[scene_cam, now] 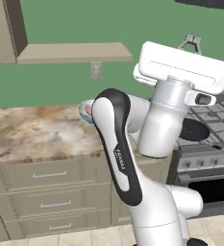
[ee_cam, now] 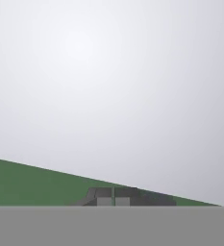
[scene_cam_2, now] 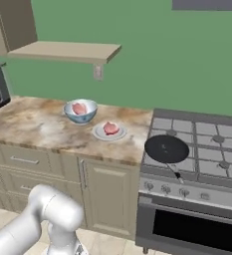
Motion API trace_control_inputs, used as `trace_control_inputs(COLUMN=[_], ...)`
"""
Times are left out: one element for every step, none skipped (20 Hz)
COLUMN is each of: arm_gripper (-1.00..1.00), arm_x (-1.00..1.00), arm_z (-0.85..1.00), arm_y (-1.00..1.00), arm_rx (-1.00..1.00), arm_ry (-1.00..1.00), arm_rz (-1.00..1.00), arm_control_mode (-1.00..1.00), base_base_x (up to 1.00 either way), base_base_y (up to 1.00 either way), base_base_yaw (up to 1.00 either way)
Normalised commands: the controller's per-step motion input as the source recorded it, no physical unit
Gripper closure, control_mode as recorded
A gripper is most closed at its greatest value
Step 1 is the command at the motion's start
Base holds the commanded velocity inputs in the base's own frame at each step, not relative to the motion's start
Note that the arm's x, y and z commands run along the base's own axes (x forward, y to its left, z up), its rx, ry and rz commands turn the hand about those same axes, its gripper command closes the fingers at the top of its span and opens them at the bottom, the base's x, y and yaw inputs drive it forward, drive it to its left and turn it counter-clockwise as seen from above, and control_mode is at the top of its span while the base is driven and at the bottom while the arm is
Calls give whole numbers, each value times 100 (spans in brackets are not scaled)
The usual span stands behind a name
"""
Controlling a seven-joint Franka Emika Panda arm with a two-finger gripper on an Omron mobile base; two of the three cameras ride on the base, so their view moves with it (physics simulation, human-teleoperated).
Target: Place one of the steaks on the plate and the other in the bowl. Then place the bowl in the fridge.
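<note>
Two steaks sit served on the counter: from the right, one lies in the bowl, the other on the plate beside it. From the left, the arm hides most of the bowl. Hand view: gripper pinched shut, empty, facing ceiling.

Pretty clearly a home kitchen: marble-look counter over beige drawers, a gas stove with an oven on the right, a black frying pan on a burner, green wall with a shelf.
</note>
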Motion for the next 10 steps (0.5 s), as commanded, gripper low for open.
trace_control_inputs(arm_gripper=[100, 100, 100, 100, 100, 100, 100, 100, 100, 100], arm_x=[0, 0, 0, 0, 0, 0, 0, 0, 0, 0], arm_z=[0, 0, 0, 0, 0, 0, 0, 0, 0, 0], arm_y=[0, 0, 0, 0, 0, 0, 0, 0, 0, 0], arm_rx=[0, 0, 0, 0, 0, 0, 0, 0, 0, 0], arm_ry=[0, 0, 0, 0, 0, 0, 0, 0, 0, 0], arm_rz=[0, 0, 0, 0, 0, 0, 0, 0, 0, 0], arm_control_mode=[100, 100, 100, 100, 100, 100, 100, 100, 100, 100], base_base_x=[7, 0, 0, 11, 36, 69, 79, 96, 99, 73], base_base_y=[100, 100, 100, 42, 41, 20, 7, 0, 0, 0], base_base_yaw=[-5, -2, 0, 0, 1, 4, 3, 3, 4, 6])
